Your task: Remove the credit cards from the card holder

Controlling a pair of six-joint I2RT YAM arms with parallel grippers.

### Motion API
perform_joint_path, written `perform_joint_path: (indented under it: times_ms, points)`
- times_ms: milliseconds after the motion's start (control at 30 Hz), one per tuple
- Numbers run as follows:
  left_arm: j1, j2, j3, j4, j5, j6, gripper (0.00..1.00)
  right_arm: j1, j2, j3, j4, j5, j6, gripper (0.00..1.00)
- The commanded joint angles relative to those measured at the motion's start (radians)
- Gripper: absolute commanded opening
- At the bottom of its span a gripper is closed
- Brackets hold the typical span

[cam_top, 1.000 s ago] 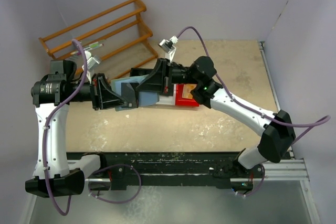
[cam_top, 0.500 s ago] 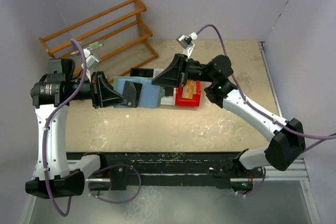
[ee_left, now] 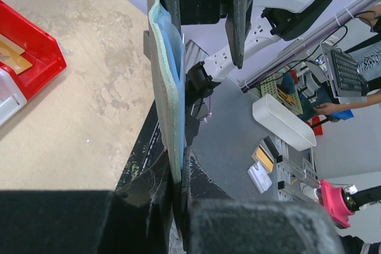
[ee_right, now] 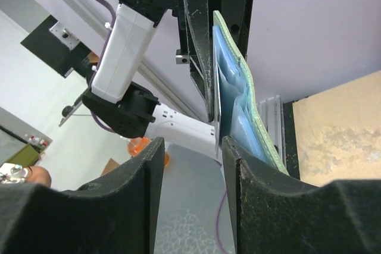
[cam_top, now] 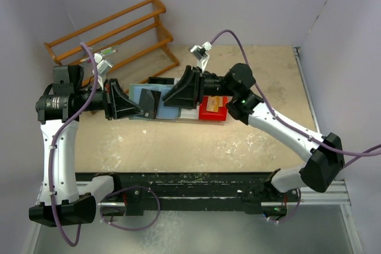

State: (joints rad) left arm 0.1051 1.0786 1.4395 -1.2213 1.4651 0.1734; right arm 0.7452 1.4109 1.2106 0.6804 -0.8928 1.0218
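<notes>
The card holder (cam_top: 168,104) hangs open in the air, its pale blue inside facing up in the top view. My left gripper (cam_top: 141,110) is shut on its left edge. Edge-on in the left wrist view, the card holder (ee_left: 165,87) runs up from my pinching left gripper (ee_left: 178,176). My right gripper (cam_top: 169,97) stands open at the holder's right part; its jaws (ee_right: 191,147) hold nothing, and the card holder (ee_right: 238,108) lies just beside one finger. An orange credit card (cam_top: 216,102) lies in the red bin (cam_top: 211,115). A dark patch on the holder may be another card.
A white bin (cam_top: 189,115) sits left of the red one, and a black bin (cam_top: 161,81) lies behind the holder. A wooden rack (cam_top: 113,34) stands at the back left. The red bin (ee_left: 36,57) shows at the left of the left wrist view.
My right gripper swung right over the bins, then came back left to the holder, and its jaws went from shut to open. The left gripper kept its hold on the holder.
</notes>
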Motion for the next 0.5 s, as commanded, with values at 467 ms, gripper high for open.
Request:
perform_joint_path:
  times_ms: [467]
  points:
    - [0.004,-0.030,-0.005,0.069,0.049,-0.055,0.09,0.040,0.112,0.114,0.185,0.019,0.097,0.31]
